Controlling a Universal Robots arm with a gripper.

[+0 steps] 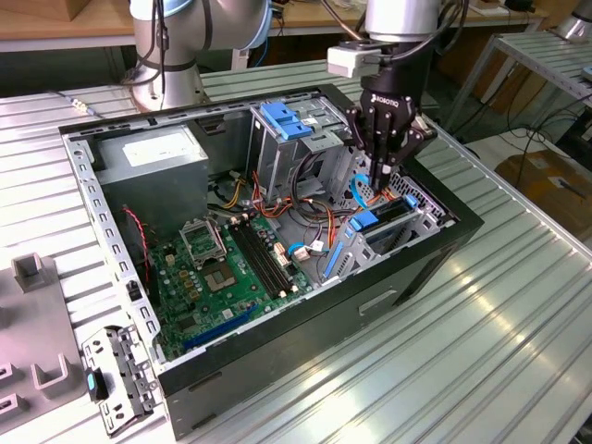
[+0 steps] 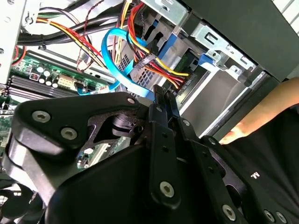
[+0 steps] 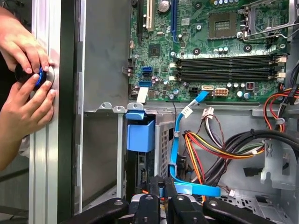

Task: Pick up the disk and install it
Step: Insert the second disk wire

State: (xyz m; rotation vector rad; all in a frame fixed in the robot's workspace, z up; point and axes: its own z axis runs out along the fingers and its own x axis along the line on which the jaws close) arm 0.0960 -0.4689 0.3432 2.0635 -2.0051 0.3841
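Note:
The disk point(image 1: 387, 222) sits down in the grey drive cage at the front corner of the open computer case, its blue carrier point(image 1: 363, 220) showing at the end. In the first wrist view the carrier's blue tab point(image 3: 140, 133) stands over the slot. My black gripper point(image 1: 382, 174) hangs just above the cage, amid the cables, with its fingers point(image 3: 154, 184) drawn together and the blue data cable between them. In the second wrist view the gripper point(image 2: 163, 95) points toward the cage point(image 2: 219, 88), holding the blue data cable point(image 2: 112, 56).
Blue, red, yellow and black cables point(image 3: 205, 149) crowd the space beside the cage. The motherboard point(image 1: 222, 268) lies on the case floor, with a grey power-supply box point(image 1: 153, 157) behind. A blue latch point(image 1: 282, 118) tops another cage. A person's hands point(image 3: 28, 84) hold a knob on the table rail.

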